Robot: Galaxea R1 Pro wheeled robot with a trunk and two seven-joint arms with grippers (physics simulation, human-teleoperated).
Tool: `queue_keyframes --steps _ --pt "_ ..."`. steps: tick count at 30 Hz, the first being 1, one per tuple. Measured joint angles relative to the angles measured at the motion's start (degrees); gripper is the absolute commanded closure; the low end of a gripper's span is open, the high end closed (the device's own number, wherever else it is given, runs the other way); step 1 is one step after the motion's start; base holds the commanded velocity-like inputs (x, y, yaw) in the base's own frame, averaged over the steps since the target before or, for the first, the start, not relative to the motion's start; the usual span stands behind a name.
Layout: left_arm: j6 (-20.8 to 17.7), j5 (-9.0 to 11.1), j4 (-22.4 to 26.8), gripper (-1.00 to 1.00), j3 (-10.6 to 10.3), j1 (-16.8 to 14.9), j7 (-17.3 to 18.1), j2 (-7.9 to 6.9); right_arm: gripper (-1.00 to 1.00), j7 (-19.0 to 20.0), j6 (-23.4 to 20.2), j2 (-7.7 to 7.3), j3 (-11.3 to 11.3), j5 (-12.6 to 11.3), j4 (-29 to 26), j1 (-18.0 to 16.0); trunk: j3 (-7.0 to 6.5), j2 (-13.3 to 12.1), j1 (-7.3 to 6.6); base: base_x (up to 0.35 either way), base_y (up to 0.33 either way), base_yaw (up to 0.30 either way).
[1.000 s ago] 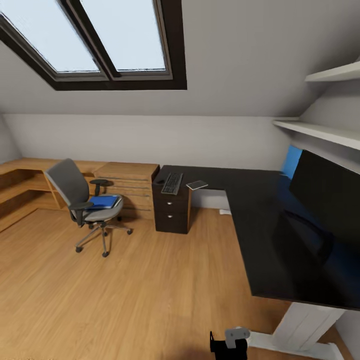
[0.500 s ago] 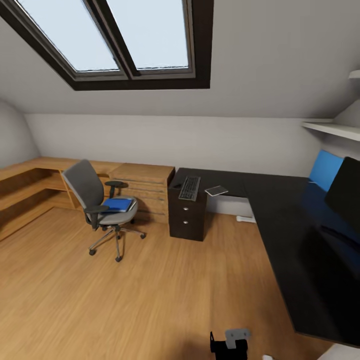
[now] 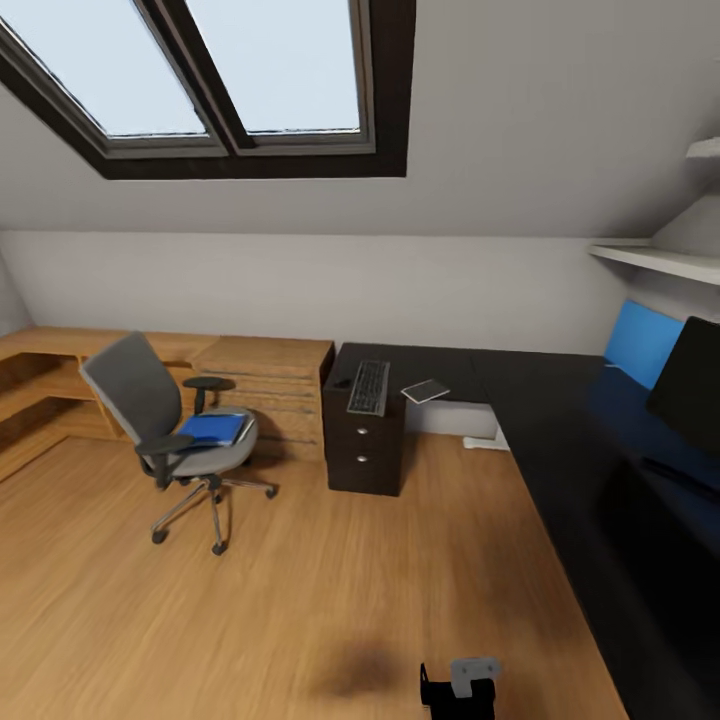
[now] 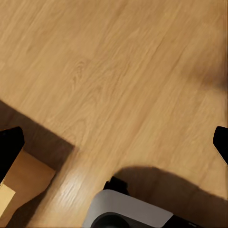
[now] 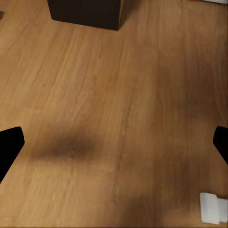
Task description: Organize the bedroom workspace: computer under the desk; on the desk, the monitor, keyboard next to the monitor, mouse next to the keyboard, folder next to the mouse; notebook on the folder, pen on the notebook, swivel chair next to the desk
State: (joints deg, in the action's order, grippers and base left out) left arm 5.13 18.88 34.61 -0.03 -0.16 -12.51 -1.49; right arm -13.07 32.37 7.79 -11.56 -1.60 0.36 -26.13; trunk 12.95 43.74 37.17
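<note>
Both hands are spread wide and carry nothing as the robot stands on the bedroom's wooden floor (image 3: pixel 300 600). In the left wrist view the left hand (image 4: pixel 114 142) has its dark fingertips (image 4: pixel 9 147) far apart over bare planks, with part of the robot's own grey base beneath it; in the right wrist view the right hand (image 5: pixel 114 140) is equally open above the floor, the foot of the black drawer unit (image 5: pixel 88 12) ahead of it.

Across the room, the swivel chair (image 3: pixel 165 430) stands well apart from the table (image 3: pixel 560 450), turned partly toward it, with the blue folder (image 3: pixel 212 429) lying flat on its seat. The keyboard (image 3: pixel 369 386) rests on the table's short wing above the drawers, the grey notebook (image 3: pixel 425 390) just beside it. The monitor (image 3: pixel 692 385) stands on the long wing at the right edge of the head view. Neither pen nor mouse can be made out with confidence.

The step in hand appears to be the approach to the table's short wing for the keyboard. Done well, that means rolling up square to the short wing, stopping short of the drawers so the unit is not nudged away, and closing the fingers across the keyboard's narrow width, since a long flat thing is too wide to grip end to end.
</note>
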Motion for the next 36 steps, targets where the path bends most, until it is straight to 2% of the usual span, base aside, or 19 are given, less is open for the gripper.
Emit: queue_keyframes --steps 17,36 --pt "0.06 0.01 -0.02 -1.0 -0.07 0.0 0.0 0.01 -1.0 0.0 0.28 0.0 -0.07 0.0 0.01 0.01 -0.17 0.0 0.0 0.327 0.013 -0.247" --pt "0.03 -0.01 -0.04 -1.0 -0.07 0.0 0.0 -0.04 -1.0 -0.07 0.21 -0.04 -0.01 -0.07 0.01 -0.01 -0.17 0.0 0.0 0.329 0.131 -0.022"
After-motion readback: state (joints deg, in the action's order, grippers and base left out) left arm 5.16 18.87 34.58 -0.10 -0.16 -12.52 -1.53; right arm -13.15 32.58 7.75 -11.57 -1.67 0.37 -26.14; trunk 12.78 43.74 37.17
